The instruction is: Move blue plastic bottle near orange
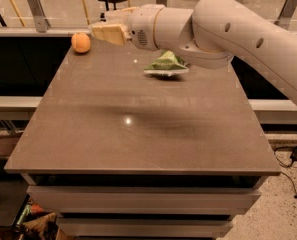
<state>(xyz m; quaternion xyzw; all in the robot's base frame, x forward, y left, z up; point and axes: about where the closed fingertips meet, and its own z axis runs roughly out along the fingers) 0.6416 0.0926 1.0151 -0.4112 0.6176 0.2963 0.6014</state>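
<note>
The orange (81,42) sits at the far left corner of the brown table (138,134). My gripper (107,32) hangs above the table's far edge, just right of the orange and apart from it. The white arm (223,29) reaches in from the right across the back of the table. The blue plastic bottle does not show; it is either hidden behind the arm or out of view.
A green crinkled snack bag (165,64) lies at the far middle of the table, partly under the arm. A railing with posts (35,6) runs behind the table. Shelves sit below the tabletop, and a floor with cables (288,156) lies at right.
</note>
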